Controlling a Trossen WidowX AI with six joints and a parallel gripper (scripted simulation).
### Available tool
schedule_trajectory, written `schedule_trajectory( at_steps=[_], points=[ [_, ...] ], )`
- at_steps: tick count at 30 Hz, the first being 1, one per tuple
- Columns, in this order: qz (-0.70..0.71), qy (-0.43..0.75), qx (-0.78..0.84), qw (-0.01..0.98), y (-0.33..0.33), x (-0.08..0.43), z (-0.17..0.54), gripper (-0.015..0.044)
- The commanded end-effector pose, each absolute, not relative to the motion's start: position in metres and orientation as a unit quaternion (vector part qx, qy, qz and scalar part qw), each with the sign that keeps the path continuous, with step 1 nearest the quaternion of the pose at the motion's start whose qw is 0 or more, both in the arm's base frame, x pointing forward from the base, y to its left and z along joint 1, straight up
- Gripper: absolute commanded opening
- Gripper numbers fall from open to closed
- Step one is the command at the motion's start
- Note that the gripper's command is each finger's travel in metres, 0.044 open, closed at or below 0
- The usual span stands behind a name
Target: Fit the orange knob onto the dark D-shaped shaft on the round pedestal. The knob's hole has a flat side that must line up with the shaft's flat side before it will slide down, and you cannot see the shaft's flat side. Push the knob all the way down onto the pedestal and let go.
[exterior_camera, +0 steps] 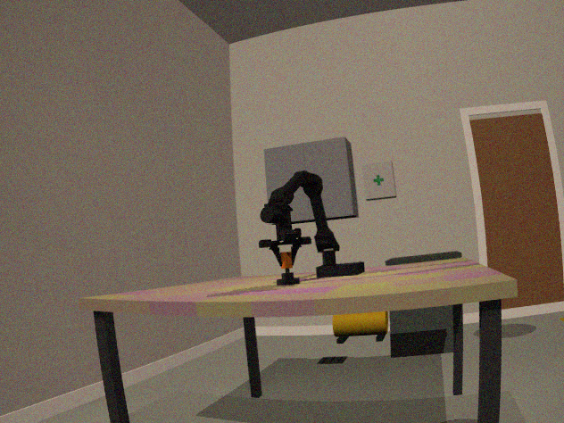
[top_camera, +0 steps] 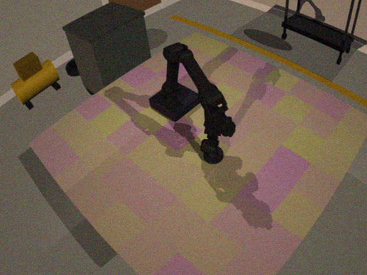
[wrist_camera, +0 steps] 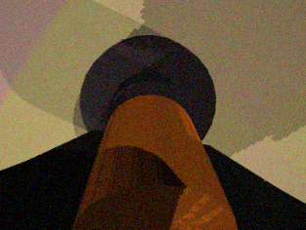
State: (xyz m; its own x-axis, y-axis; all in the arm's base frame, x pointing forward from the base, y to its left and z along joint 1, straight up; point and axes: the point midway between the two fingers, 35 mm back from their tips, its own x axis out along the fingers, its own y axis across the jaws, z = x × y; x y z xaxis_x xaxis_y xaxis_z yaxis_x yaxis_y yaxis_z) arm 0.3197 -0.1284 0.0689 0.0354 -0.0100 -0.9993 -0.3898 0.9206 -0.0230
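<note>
The orange knob (exterior_camera: 286, 260) (wrist_camera: 146, 127) stands upright between the fingers of my gripper (exterior_camera: 286, 261). The gripper is shut on it, with one dark finger on each side in the wrist view. The dark round pedestal (exterior_camera: 287, 281) (wrist_camera: 146, 54) (top_camera: 213, 158) stands on the table right below the knob. In the exterior view a short length of the dark shaft (exterior_camera: 287, 270) shows between the knob's lower end and the pedestal, so the knob is above the pedestal, not down on it. The shaft's flat side is hidden. In the top view the arm hides the knob.
The arm's dark base (top_camera: 175, 102) (exterior_camera: 339, 269) stands on the patchwork table top (top_camera: 142, 189) (exterior_camera: 364, 291), behind the pedestal. Shadows of the arm fall across the table. A grey cabinet (top_camera: 118, 50), a yellow tank (top_camera: 36, 84) and a dark cart (top_camera: 317, 31) stand on the floor beyond it.
</note>
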Motion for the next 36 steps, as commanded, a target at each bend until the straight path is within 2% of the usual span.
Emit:
schedule_trajectory(
  at_steps=[1, 13, 20, 36],
  points=[
    [0.136, 0.681, -0.148, 0.705, -0.1295, 0.3197, 0.0684, 0.0],
    [0.139, 0.68, -0.151, 0.704, -0.1292, 0.3189, 0.0731, 0.0],
    [0.206, 0.663, -0.221, 0.685, -0.1279, 0.3196, 0.0709, 0.0],
    [0.206, 0.663, -0.221, 0.685, -0.1291, 0.3192, 0.0684, 0.0]
  ],
)
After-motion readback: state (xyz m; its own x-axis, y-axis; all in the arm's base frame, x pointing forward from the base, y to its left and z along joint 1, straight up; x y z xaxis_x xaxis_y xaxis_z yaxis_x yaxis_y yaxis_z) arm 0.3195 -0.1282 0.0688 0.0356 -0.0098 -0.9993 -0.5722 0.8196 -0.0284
